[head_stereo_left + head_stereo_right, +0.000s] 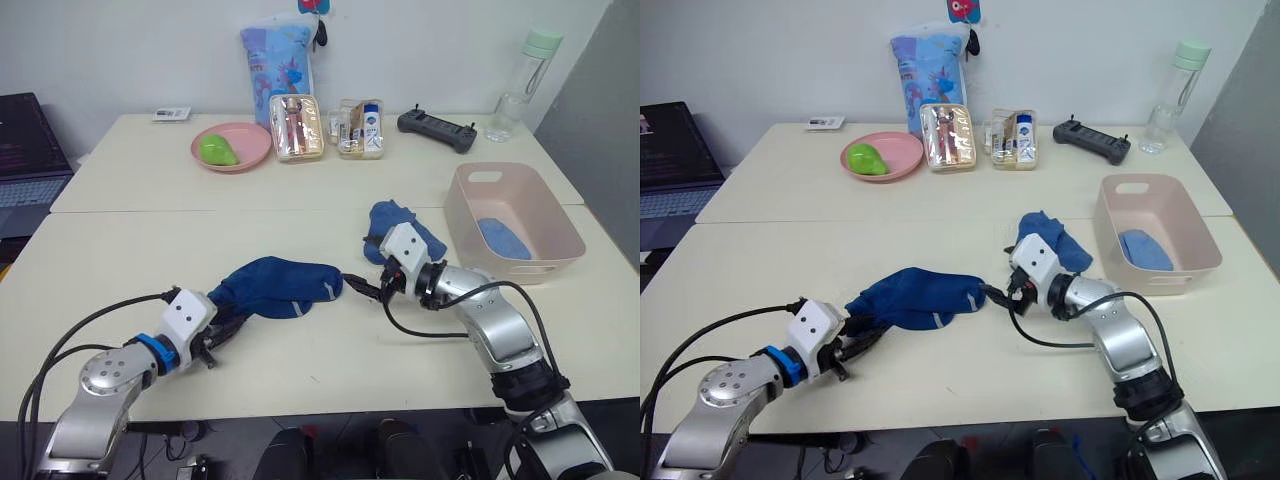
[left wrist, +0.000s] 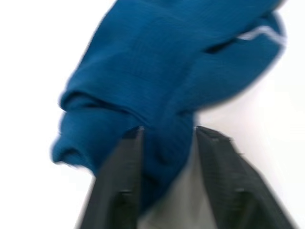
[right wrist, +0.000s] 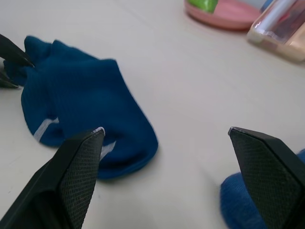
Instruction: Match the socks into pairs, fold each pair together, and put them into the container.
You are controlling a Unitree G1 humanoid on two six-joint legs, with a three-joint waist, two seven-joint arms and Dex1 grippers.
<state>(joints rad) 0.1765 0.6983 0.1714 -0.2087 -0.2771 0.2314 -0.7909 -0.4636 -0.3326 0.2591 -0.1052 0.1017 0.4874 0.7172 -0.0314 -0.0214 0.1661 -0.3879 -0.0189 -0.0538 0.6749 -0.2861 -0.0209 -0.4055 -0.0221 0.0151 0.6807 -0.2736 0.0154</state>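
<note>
Left gripper [image 1: 222, 322]: fingers opening around one end of the dark blue sock pair [image 1: 278, 286], cloth bunched between them in the left wrist view. Right gripper [image 1: 364, 288]: fingers spread wide, holding nothing, tips just beside the pair's other end.

The pair lies flat on the table [image 1: 150, 250], mid-front. A medium-blue sock pile [image 1: 402, 228] sits just behind the right gripper; one light blue sock [image 1: 503, 238] is already in the pink container [image 1: 512, 222], near the table's right edge.

Risks, as I judge them:
- The right gripper may catch only the top sock and separate the pair.
- A left-side pull could drag the pair away from the open fingers.
- The right wrist may nudge the pile behind.
</note>
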